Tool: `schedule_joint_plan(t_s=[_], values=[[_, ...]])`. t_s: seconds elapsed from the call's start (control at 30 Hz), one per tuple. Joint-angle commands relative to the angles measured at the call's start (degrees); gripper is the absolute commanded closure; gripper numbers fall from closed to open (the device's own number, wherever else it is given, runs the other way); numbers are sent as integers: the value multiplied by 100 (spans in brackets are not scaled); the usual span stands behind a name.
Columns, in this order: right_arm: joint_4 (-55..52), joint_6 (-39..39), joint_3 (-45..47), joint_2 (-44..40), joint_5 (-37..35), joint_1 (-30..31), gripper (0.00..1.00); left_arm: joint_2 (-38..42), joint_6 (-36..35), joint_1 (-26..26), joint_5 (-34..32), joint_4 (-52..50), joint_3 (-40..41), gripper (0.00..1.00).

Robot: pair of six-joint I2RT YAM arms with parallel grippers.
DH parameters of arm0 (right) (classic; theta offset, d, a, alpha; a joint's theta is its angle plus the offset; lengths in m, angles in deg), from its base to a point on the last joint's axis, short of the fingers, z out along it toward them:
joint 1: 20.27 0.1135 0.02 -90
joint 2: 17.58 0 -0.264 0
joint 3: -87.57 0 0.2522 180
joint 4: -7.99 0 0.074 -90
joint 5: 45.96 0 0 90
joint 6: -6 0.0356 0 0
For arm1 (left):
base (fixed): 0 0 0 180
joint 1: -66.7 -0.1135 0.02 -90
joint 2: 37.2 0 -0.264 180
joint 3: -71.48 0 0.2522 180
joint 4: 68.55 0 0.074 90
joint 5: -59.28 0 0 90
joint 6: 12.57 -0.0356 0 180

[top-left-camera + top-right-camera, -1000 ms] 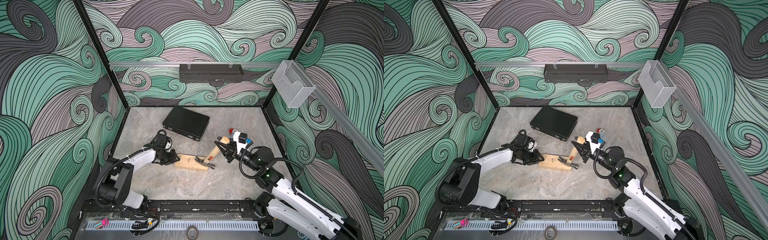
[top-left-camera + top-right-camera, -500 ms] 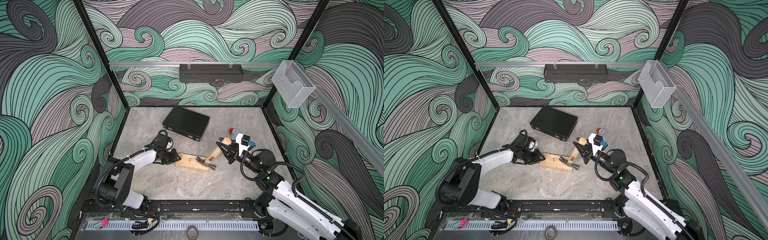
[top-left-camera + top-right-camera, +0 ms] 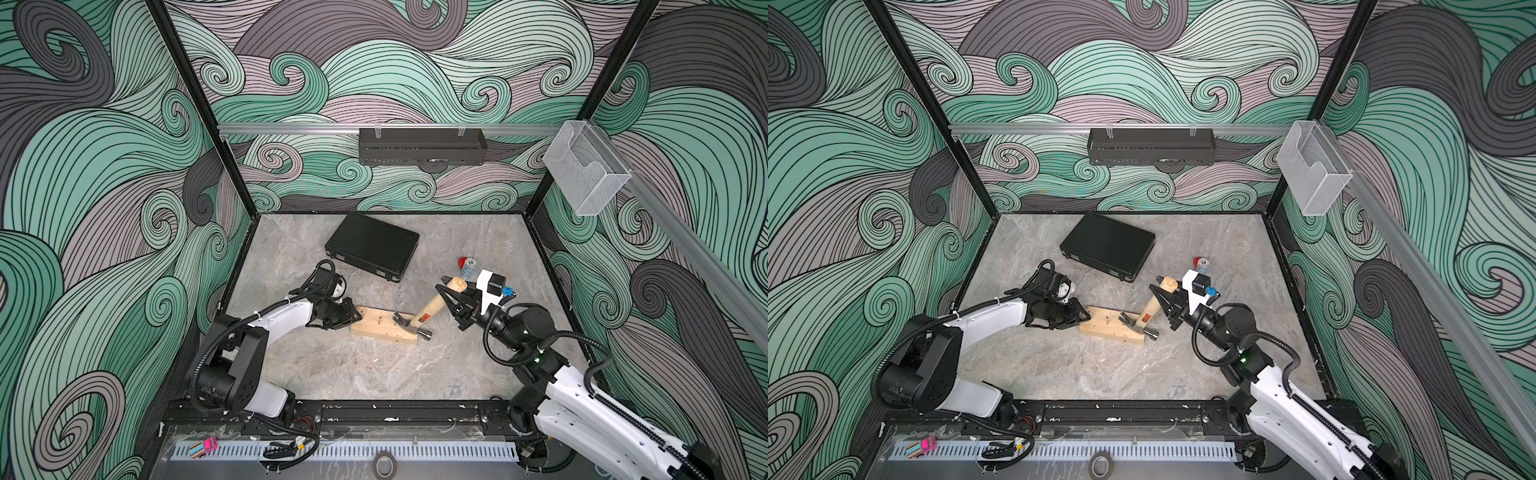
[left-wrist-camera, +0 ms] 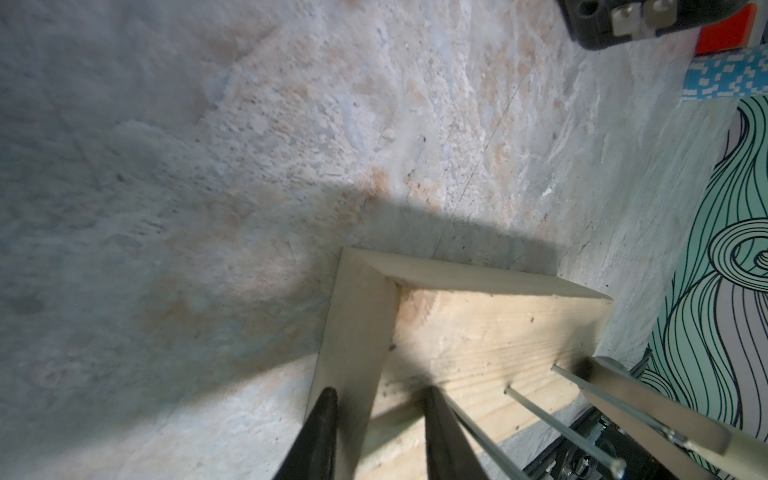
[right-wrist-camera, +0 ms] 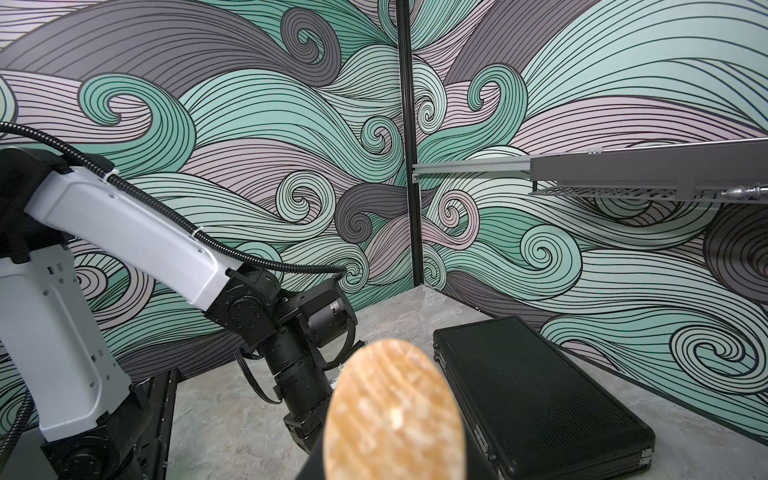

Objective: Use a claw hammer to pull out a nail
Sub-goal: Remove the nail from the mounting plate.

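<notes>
We are working on a grey marbled surface (image 3: pixel 332 374) walled in by teal and mauve swirl-patterned panels, with a black ribbed case (image 3: pixel 372 245) lying toward the far side. Near the middle, a pale wooden block (image 3: pixel 376 330) is lying flat. Thin steel nails (image 4: pixel 561 424) are standing up out of its top, so in our judgement nothing is pulled yet. The claw hammer (image 3: pixel 428 309), with its pale wooden handle, orange-and-black label and grey steel head, is resting head-down on the right end of the block, its handle rising to the far right. We cannot tell whether the claw is hooking a nail. We are judging that hooking and the levering to be what is left.

Our left gripper (image 3: pixel 356 317) is bracing the block: its jaws are standing partly spread, pinching the block's left end. Our right gripper (image 3: pixel 449 297) is holding the hammer, its jaws pressed tight on the handle close to its butt end.
</notes>
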Motion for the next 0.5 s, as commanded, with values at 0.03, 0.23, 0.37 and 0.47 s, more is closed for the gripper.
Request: schedule_joint_plan(t_s=[0.03,0.23,0.37,0.47], values=[[-812,361,327,44,-54,-29,100,-494,55,-48,-1202,-1018,410,69],[-773,378,364,30,-68,-32,100,-504,48,-53,-1198,-1010,410,69],[-765,394,388,9,-79,-29,100,-494,50,-57,-1197,-998,410,69],[-747,396,417,-15,-111,-29,100,-511,50,-54,-1184,-993,410,69]])
